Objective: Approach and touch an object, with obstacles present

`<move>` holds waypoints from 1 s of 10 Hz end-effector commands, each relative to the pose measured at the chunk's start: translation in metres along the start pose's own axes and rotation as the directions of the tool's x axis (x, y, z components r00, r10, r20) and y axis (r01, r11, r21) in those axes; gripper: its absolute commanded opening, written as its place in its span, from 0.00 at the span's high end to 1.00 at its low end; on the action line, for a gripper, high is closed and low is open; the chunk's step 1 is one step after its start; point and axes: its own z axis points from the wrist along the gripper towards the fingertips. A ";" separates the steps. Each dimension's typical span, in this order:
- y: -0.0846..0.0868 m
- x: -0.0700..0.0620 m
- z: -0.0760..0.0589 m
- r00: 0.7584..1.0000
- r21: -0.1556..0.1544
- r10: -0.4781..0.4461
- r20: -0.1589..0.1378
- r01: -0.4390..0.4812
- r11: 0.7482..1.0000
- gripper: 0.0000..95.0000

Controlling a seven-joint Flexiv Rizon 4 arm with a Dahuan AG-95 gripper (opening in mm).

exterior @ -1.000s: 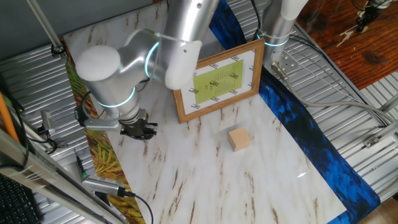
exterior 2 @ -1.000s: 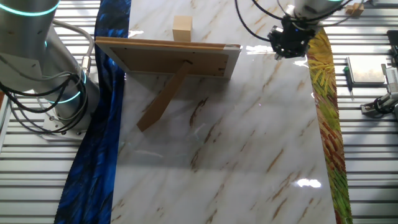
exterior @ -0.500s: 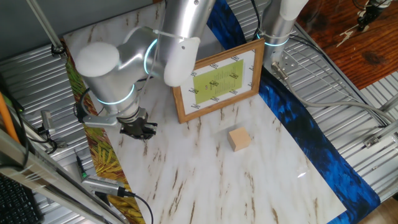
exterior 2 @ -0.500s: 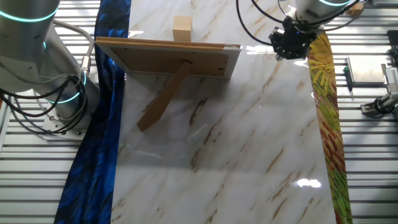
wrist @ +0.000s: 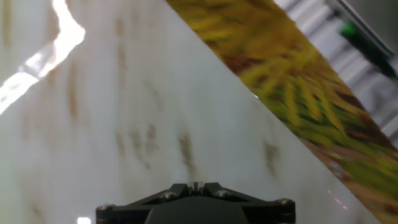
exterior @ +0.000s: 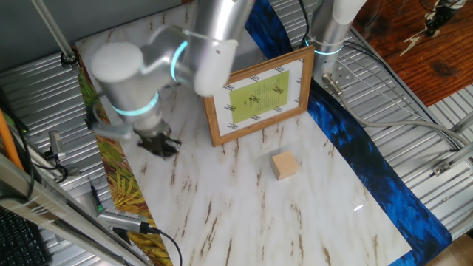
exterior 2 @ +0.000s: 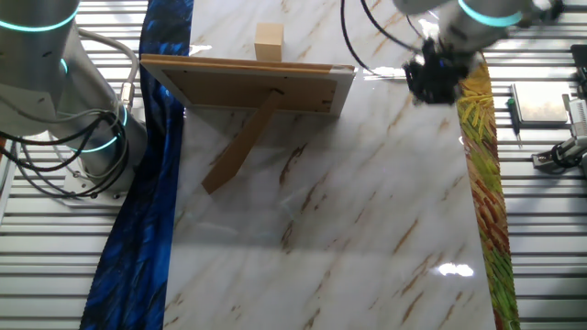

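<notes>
**Gripper low at the table's edge, cube far across the marble**

Our gripper (exterior: 159, 145) hung just above the marble table (exterior: 244, 214), close to the strip of yellow leaf-print cloth (exterior: 126, 181) along one side; we saw it blurred in both fixed views (exterior 2: 434, 81). We could not tell whether its jaws stood apart or together: the fixed views smeared them, and our hand view showed only the dark gripper body (wrist: 194, 204) at the bottom, with marble and cloth (wrist: 298, 93) beyond. The cube (exterior: 284, 165) sat on the marble well apart from the gripper, in front of the frame (exterior: 259, 96), near but not touching it. We saw the frame standing tilted back on its rear strut (exterior 2: 240, 142), its back (exterior 2: 248, 84) towards the other fixed camera, with the cube (exterior 2: 269, 42) showing above its top edge. Blue cloth (exterior: 362, 155) ran along the opposite side of the table.
</notes>
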 end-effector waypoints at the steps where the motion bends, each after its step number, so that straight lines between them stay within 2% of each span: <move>1: -0.048 0.060 -0.013 0.979 -0.020 -0.205 0.005 0.206 0.978 1.00; 2: -0.053 0.080 -0.017 0.974 -0.017 -0.228 0.001 0.228 0.973 1.00; 3: -0.052 0.084 -0.018 0.973 -0.015 -0.231 -0.003 0.231 0.973 1.00; 4: -0.050 0.085 -0.017 0.971 -0.010 -0.238 -0.005 0.238 0.971 1.00; 5: -0.046 0.080 -0.013 0.972 -0.008 -0.235 -0.007 0.235 0.972 1.00; 6: -0.046 0.080 -0.013 0.976 0.001 -0.219 0.018 0.219 0.976 1.00; 8: -0.046 0.080 -0.013 0.988 0.011 -0.149 0.045 0.149 0.989 1.00; 9: -0.046 0.080 -0.013 0.996 0.013 -0.077 0.041 0.076 0.997 1.00; 10: -0.046 0.080 -0.013 0.998 0.017 -0.049 0.035 0.048 0.999 1.00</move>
